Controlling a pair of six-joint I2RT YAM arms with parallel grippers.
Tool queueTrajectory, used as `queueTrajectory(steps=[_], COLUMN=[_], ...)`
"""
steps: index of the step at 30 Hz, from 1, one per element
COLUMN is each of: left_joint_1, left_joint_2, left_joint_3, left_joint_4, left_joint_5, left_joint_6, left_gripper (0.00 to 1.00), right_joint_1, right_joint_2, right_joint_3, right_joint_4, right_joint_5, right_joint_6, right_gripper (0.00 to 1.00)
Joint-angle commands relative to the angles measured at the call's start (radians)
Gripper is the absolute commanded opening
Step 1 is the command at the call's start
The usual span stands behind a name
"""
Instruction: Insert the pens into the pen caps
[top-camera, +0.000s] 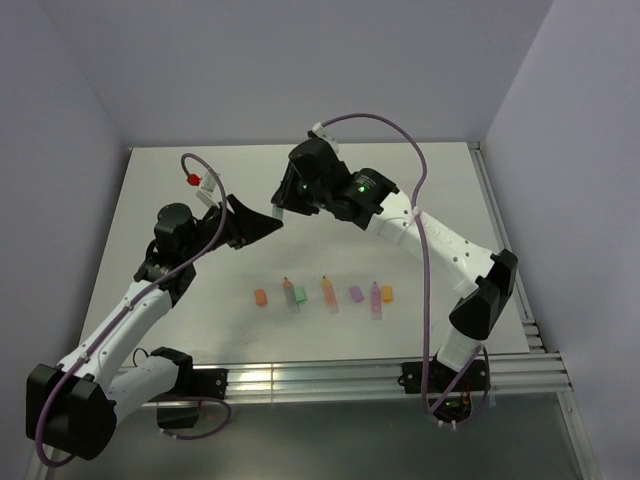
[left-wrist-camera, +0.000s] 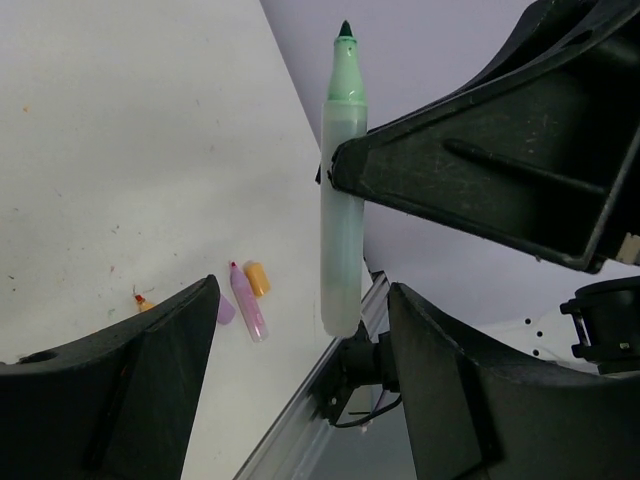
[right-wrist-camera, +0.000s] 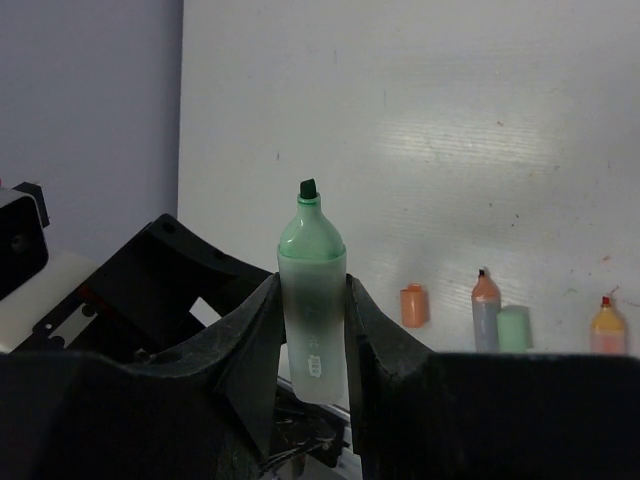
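Centre frame in the right wrist view, your right gripper (right-wrist-camera: 311, 295) pinches the green marker (right-wrist-camera: 311, 250) by its frosted translucent barrel, dark chisel tip up. Your left gripper (left-wrist-camera: 302, 295) gapes wide beside it, holding nothing. Low in the top view, the other stubby pens (top-camera: 328, 292) and solid pastel caps (top-camera: 260, 297) lie in a row on the matte white table (top-camera: 180, 330).

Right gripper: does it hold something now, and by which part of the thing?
The right gripper is shut on the green pen, clamping its pale barrel below the green end. The left gripper is open and holds nothing.
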Motion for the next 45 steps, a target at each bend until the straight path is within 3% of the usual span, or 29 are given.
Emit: queueTrajectory(steps=[1,17,22,38,40,43,45], left_joint_1=[-0.011,-0.012,-0.012,-0.012,-0.012,-0.012,-0.011], left_joint_2=[-0.001,-0.012,-0.008,0.003,0.008,0.015,0.020], left_joint_3=[0.000,-0.014,-0.014,-0.002,0.003,0.015,0.024], left_joint_4=[0.067,0.071,0.071,0.027,0.021,-0.002,-0.014], left_joint_5=[-0.017,-0.022,-0.020,-0.026,-0.031,-0.041,-0.045], left_joint_6=[0.004,-0.004,-0.004,0.025,0.033,0.042,0.053], left_gripper=[0.74,0.59,0.45,0.22,0.17,0.00,0.00], right_joint_1=[0.035,0.099,0.110,0.129,0.130,0.135,0.138], right_joint_2=[0.028,0.079,0.083,0.080,0.083,0.084,0.079], right_joint_3=[0.071,0.099,0.093,0.031,0.022,0.011,0.005], right_joint_4=[-0.022,-0.019,-0.024,-0.036,-0.039,-0.037,-0.040], right_joint_5=[0.007,-0.004,-0.002,0.019,0.024,0.025,0.045], right_joint_6=[0.015,0.029,0.023,-0.012,-0.012,-0.019,-0.020], right_gripper=[0.00,0.00,0.00,0.00,0.00,0.00,0.00])
